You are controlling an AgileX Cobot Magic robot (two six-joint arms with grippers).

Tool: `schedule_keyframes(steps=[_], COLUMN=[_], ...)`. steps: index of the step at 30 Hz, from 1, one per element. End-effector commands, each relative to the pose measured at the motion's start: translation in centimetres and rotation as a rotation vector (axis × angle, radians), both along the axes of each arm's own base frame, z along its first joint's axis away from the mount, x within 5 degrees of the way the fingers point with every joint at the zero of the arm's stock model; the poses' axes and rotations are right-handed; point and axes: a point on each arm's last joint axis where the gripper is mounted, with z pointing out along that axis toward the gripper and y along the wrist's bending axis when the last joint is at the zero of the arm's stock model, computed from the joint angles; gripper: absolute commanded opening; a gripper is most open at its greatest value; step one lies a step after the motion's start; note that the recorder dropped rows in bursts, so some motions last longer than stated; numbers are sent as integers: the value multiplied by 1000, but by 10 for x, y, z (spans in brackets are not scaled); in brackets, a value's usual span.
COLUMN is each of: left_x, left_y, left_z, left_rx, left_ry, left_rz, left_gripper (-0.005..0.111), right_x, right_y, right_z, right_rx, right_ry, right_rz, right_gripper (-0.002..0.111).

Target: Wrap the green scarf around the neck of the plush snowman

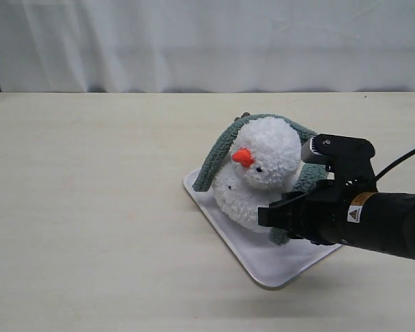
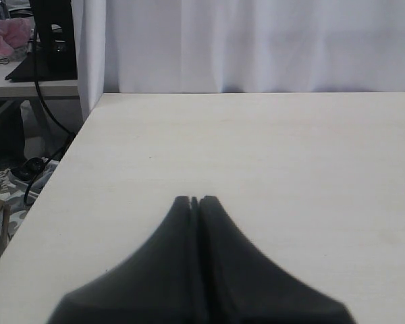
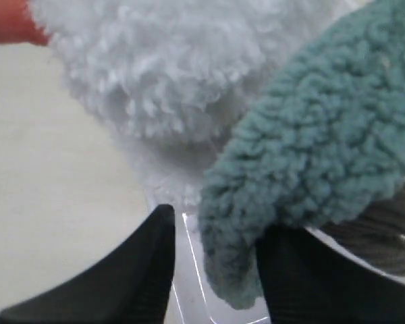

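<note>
The plush snowman sits on a white tray, its orange nose pointing left. The green scarf runs over the back of its head, one end hanging down its left side, the other down its right. My right gripper is low at the snowman's right side. In the right wrist view this gripper stands open, and the scarf's rounded end hangs between the fingers, against one of them. My left gripper is shut and empty over bare table, out of the exterior view.
The tray's clear rim lies just under the right fingers. A brown corduroy arm shows beside the scarf end. The table's edge runs beside the left gripper, with cables and clutter beyond it. A white curtain backs the table.
</note>
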Motion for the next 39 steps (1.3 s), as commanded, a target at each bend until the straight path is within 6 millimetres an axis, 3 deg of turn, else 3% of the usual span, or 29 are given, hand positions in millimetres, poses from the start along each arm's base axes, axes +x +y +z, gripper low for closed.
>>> schedule_keyframes(steps=[1, 5, 10, 14, 16, 18, 20, 22, 23, 28, 31, 35, 39], left_x=[0, 0, 0, 0, 0, 0, 0, 0, 0, 0, 0, 0, 0], left_y=[0, 0, 0, 0, 0, 0, 0, 0, 0, 0, 0, 0, 0], left_z=[0, 0, 0, 0, 0, 0, 0, 0, 0, 0, 0, 0, 0], left_rx=[-7, -7, -7, -7, -7, -7, -7, -7, -7, -7, -7, -7, -7], left_ry=[-15, -15, -15, -15, -15, -15, -15, -15, -15, -15, -15, -15, -15], left_rz=[4, 4, 4, 4, 4, 4, 4, 4, 4, 4, 4, 4, 4], left_gripper=[0, 0, 0, 0, 0, 0, 0, 0, 0, 0, 0, 0, 0], right_x=[3, -1, -15, -25, -31, -32, -28, -21, -19, -1, 15, 31, 48], right_y=[1, 1, -3, 5, 11, 12, 7, 5, 4, -3, -18, -38, -30], right_z=[5, 18, 17, 39, 54, 75, 99, 124, 133, 158, 160, 144, 119], right_rx=[-22, -70, -175, -27, 11, 44, 63, 48, 38, -75, -197, -350, -360], right_ry=[22, 150, 300, 234, 154, 46, -91, -216, -248, -288, -213, -77, 4], right_rz=[14, 28, 112, 193, 330, 358, 301, 268, 263, 185, 56, -101, -86], right_gripper=[45, 45, 45, 45, 45, 44, 35, 10, 4, 4, 4, 4, 4])
